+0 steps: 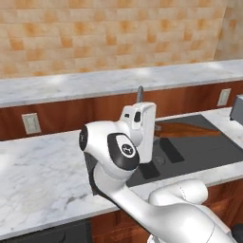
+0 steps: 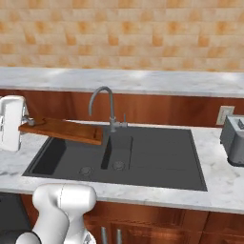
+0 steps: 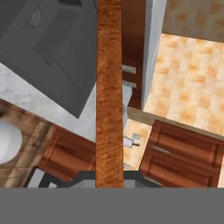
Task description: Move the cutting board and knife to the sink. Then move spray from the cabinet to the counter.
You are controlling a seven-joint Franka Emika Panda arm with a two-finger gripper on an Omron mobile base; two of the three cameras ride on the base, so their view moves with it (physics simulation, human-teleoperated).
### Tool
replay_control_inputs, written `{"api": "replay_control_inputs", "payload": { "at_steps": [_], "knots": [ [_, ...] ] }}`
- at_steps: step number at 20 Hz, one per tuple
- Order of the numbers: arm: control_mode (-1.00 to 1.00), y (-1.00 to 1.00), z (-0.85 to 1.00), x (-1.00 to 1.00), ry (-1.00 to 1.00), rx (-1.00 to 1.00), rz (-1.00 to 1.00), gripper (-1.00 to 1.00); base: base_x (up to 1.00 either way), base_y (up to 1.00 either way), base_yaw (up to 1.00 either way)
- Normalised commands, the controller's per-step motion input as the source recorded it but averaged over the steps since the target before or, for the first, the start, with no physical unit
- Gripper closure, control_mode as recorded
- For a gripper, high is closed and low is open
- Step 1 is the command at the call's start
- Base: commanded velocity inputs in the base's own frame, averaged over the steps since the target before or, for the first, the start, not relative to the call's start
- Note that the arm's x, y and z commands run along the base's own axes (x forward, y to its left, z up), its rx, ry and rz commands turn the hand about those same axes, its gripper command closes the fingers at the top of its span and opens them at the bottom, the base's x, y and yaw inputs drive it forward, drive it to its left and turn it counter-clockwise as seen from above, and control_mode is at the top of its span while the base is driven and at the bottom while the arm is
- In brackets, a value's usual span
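Just cutting board (image 2: 64, 129) edge above sink (image 2: 157, 157), beside faucet (image 2: 108, 107)

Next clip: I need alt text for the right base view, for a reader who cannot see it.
The cutting board hangs sloping down to the right over the left end of the dark sink, gripped at its left end by the white gripper at the frame's left edge. A grey faucet rises behind the sink, a toaster sits on the marble counter at right, and tan tile covers the wall.
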Motion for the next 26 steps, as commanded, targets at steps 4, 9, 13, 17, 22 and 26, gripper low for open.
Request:
{"api": "replay_control_inputs", "payload": {
  "at_steps": [4,9,13,17,22,26],
  "knots": [
    [1.0,0.0,0.0,0.0,0.0,0.0,0.0,1.0,0.56,0.55,-0.13],
    [-1.0,0.35,-0.12,0.41,0.19,0.0,-0.08,1.0,0.1,0.1,-0.02],
    [-1.0,0.65,-0.29,0.63,0.24,0.0,-0.09,1.0,0.0,0.0,0.0],
    [-1.0,0.55,-0.38,0.66,0.16,0.03,-0.06,1.0,0.0,0.0,0.0],
    [-1.0,0.64,-0.38,0.46,0.04,0.06,-0.16,1.0,0.0,0.0,0.0],
    [-1.0,0.51,-0.4,0.36,0.0,0.09,-0.26,1.0,0.0,0.0,0.0]
  ]
}}
